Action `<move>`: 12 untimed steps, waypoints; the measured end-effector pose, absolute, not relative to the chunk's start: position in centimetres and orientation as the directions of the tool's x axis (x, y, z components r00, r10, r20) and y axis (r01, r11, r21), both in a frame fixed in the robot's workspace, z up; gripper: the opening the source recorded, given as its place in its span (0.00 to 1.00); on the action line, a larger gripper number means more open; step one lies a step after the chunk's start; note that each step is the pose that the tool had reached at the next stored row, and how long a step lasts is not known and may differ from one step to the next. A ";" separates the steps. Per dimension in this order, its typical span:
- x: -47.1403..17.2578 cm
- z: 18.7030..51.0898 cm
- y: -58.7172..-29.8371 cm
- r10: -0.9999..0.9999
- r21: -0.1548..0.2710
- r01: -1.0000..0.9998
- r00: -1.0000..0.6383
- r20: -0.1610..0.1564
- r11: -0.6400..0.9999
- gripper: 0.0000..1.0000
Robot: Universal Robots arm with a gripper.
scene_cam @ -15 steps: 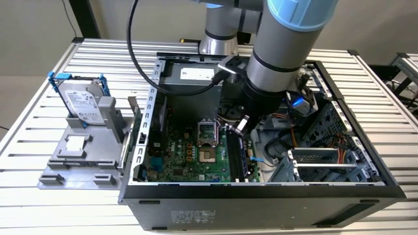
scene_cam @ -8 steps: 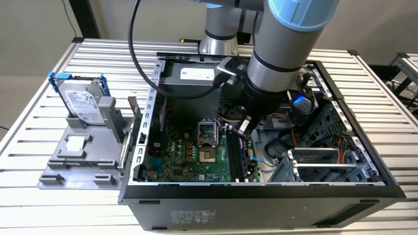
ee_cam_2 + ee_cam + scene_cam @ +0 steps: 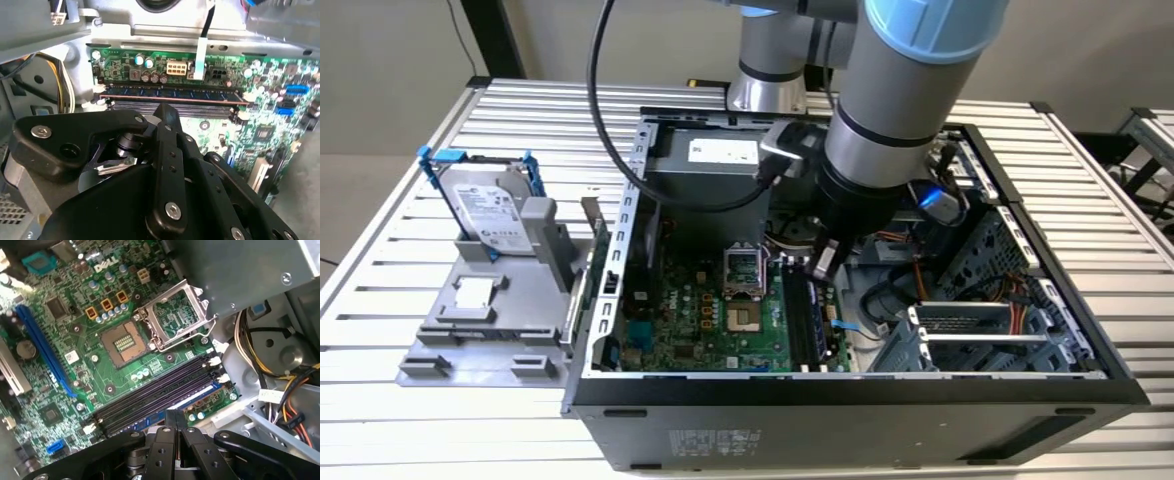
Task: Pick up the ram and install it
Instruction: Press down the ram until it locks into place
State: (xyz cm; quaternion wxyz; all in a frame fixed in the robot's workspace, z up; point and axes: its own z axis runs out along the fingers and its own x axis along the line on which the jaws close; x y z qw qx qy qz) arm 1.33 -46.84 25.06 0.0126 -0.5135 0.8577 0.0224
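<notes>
Closest to you in the exterior view is the black computer case (image 3: pixel 854 420), lying open on the slatted worktop (image 3: pixel 400 420), with the green motherboard (image 3: pixel 707 320) inside; your arm reaches down into it, and the pincer (image 3: pixel 823 262) sits just above the long black memory slots (image 3: pixel 803 325) beside the processor socket (image 3: pixel 744 290). Off to the exterior view's left, the silver hard drive (image 3: pixel 491 210) stands in its blue-handled frame on a grey fixture, well apart from the case. Turn to the second wrist view and you look past the black pincer linkage (image 3: pixel 165 165) at the ram (image 3: pixel 170 94), a dark stick lying level in the slot at the motherboard's edge, with empty slots just beside it. From the first wrist view you see the pincer's fingers (image 3: pixel 172 422) pressed close together, their tips right at the ram (image 3: pixel 192 400) in the outermost slot; whether they pinch it or only touch it you cannot tell.
</notes>
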 end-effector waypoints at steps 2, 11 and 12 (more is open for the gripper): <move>1.3 25.1 -46.8 -0.894 0.018 -0.895 -0.446 -0.048 0.446 0.00; 1.3 25.1 -46.8 -0.952 0.012 -0.953 -0.303 -0.049 0.303 0.00; 1.3 25.1 -46.8 -0.957 0.012 -0.958 -0.287 -0.049 0.286 0.00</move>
